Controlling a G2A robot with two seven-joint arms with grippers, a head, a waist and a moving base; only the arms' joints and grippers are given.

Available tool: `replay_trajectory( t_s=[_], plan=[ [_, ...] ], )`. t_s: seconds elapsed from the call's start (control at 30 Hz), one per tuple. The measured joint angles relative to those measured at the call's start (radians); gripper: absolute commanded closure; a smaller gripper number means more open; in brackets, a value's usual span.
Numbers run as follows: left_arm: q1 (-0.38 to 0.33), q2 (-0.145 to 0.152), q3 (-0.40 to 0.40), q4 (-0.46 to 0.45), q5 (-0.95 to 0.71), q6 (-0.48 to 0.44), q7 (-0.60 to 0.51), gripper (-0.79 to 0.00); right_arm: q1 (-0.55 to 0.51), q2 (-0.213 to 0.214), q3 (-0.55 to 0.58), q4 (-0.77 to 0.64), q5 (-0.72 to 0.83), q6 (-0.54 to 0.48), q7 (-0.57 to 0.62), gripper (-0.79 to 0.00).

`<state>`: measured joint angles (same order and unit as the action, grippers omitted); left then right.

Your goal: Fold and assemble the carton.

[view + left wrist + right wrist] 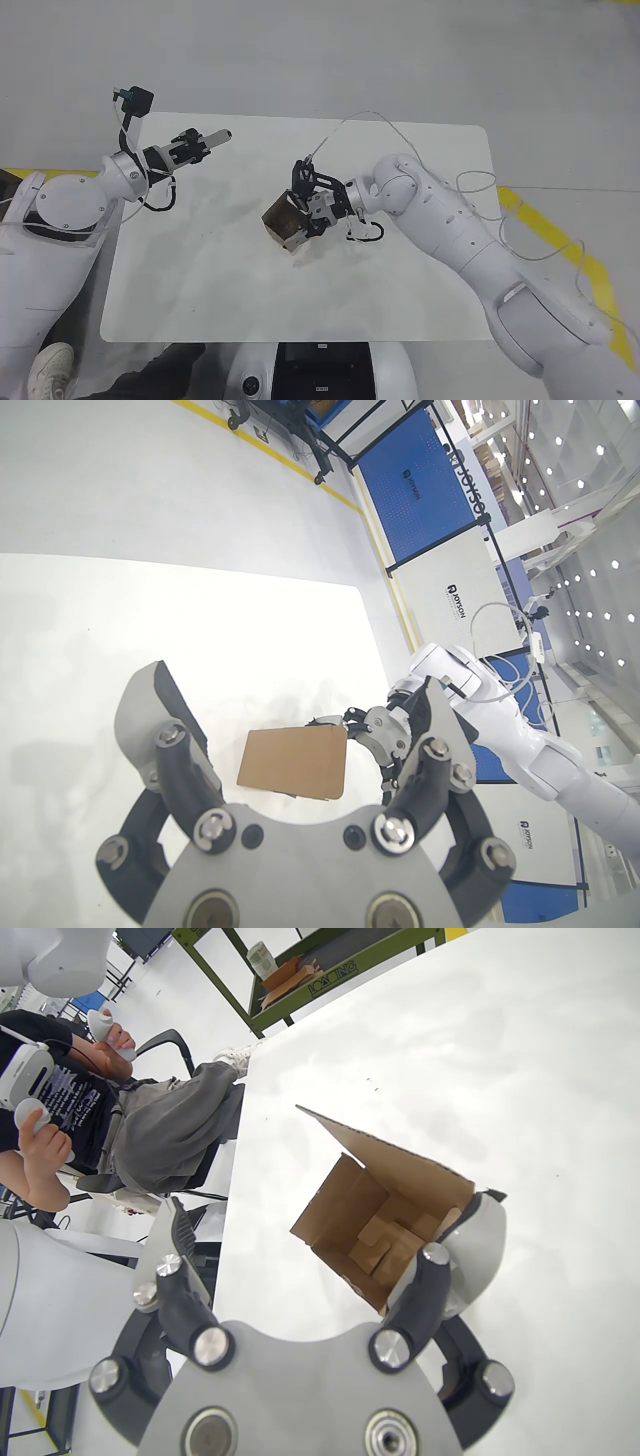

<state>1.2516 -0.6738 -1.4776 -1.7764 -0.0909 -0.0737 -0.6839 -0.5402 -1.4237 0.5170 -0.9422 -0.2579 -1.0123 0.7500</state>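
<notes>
The right fingers point(475, 1238) are spread wide and grip nothing. One lies against a corner of the carton point(400, 1178) and hides it; whether it presses the wall is hard to tell. The other stands well clear. The carton sits open on the table point(200, 280) with one flap raised, between these fingers. The left fingers point(170, 710) are also spread wide and empty, well apart from the carton.

Carton point(283, 222) on table point(200, 290), right gripper point(302, 205) against it, left gripper point(222, 136) well apart
</notes>
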Motion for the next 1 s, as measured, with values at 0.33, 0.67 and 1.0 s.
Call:
replay_trajectory(
  t_s=[0.33,0.67,1.0],
  plan=[
    [0.000,0.000,0.000,0.000,0.000,0.000,0.000,-0.785,-0.056,0.068,0.106,-0.088,-0.025,0.016,-0.036,-0.785],
    [0.000,0.000,0.000,0.000,0.000,0.000,0.000,-0.785,-0.013,0.028,0.067,-0.035,-0.098,0.000,-0.140,-0.785],
    [0.000,0.000,0.000,0.000,0.000,0.000,0.000,-0.785,0.063,-0.044,-0.015,0.100,-0.119,0.000,-0.195,-0.785]
  ],
)
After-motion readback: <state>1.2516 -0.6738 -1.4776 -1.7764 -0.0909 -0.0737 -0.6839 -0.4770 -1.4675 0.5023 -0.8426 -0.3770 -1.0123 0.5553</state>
